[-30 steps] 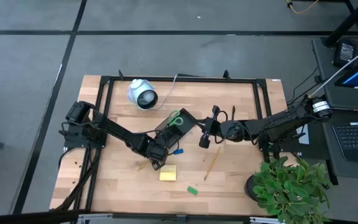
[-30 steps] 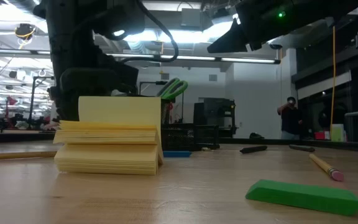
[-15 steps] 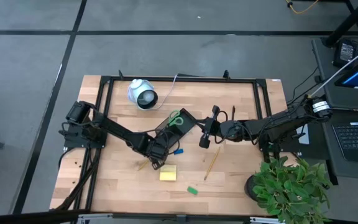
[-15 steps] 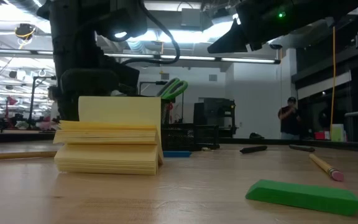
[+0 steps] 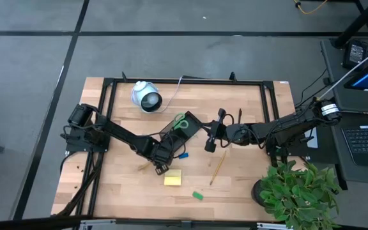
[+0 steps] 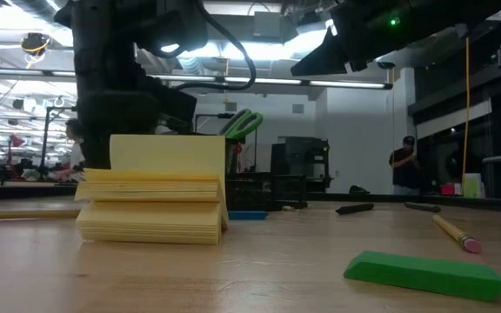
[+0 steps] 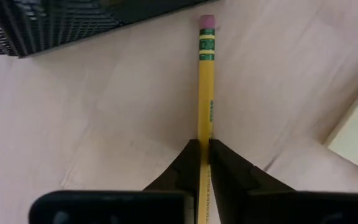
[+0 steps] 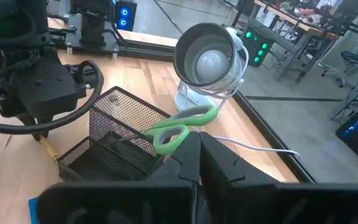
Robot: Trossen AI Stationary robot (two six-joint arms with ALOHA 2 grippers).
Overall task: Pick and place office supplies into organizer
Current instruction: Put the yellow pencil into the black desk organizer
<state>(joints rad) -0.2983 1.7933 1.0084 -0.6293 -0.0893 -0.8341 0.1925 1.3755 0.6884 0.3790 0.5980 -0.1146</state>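
Jaws of our left gripper [image 7: 204,146] were closed on a yellow pencil [image 7: 205,81], one finger on each side of its shaft, with the pencil lying flat on the wooden table [image 7: 104,124]. Its long axis ran straight away from the wrist, and its pink eraser end pointed toward the black mesh organizer [image 7: 55,22], stopping just short of the wall. In the high view we located this gripper [image 5: 159,167] on the table between the organizer [image 5: 183,131] and the yellow sticky-note pad [image 5: 172,178], with the pencil's free end [image 5: 144,168] projecting toward the table's left side.

Jaws of our right gripper [image 8: 199,146] were closed with nothing between them; it hovered to the right of the organizer [image 8: 114,134]. The green-handled scissors [image 8: 179,127] stood in the organizer, handles up.

On the table we also recorded a second pencil [image 5: 217,168] lying right of the pad, eraser end toward the front edge, a green block [image 5: 198,195] near that edge, and a blue block [image 5: 183,155] just beside the organizer.
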